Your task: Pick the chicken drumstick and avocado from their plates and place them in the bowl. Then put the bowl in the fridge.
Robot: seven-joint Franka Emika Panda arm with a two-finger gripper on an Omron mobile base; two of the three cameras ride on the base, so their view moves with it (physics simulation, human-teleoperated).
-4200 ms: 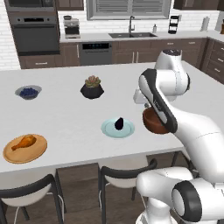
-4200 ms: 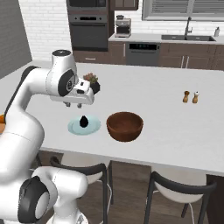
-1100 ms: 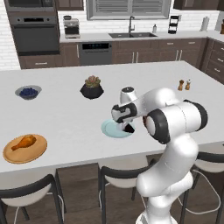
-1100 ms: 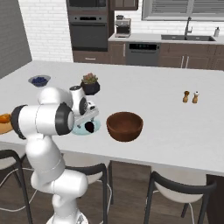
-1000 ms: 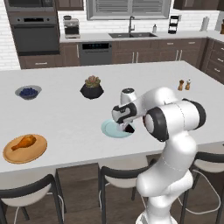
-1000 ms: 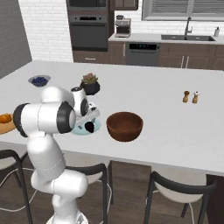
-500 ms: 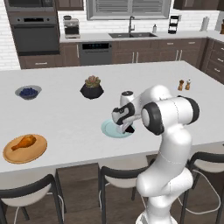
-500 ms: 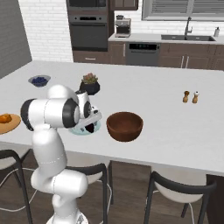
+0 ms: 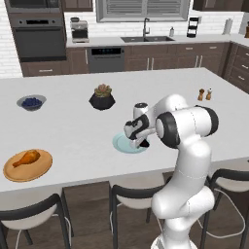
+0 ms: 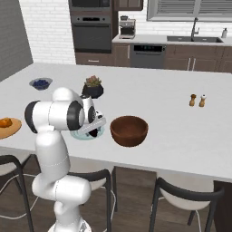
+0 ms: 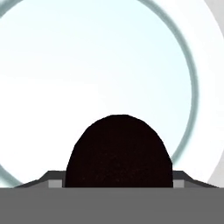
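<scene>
The dark avocado point(image 11: 118, 148) lies on the pale blue-green plate point(image 11: 131, 65). My gripper point(image 11: 118, 179) is down over it, and its fingertips point(image 11: 54, 178) press against the avocado's two sides. In the base views the gripper point(image 9: 141, 142) point(image 10: 93, 131) sits low over the blue plate point(image 9: 121, 145) point(image 10: 82, 135). The reddish-brown bowl point(image 10: 129, 130) stands just right of that plate. The chicken drumstick point(image 9: 26, 158) rests on the wooden plate point(image 9: 39, 170) at the counter's left front. The fridge is out of view.
A black pot with a succulent point(image 9: 102, 98) and a small grey bowl of blueberries point(image 9: 31, 102) stand farther back on the island. Salt and pepper shakers point(image 9: 204, 94) are at the right. Stools point(image 9: 133, 194) line the near edge.
The gripper has come down onto the blue plate and its jaws have narrowed around the avocado. The arm's elbow has shifted slightly; nothing else moved.
</scene>
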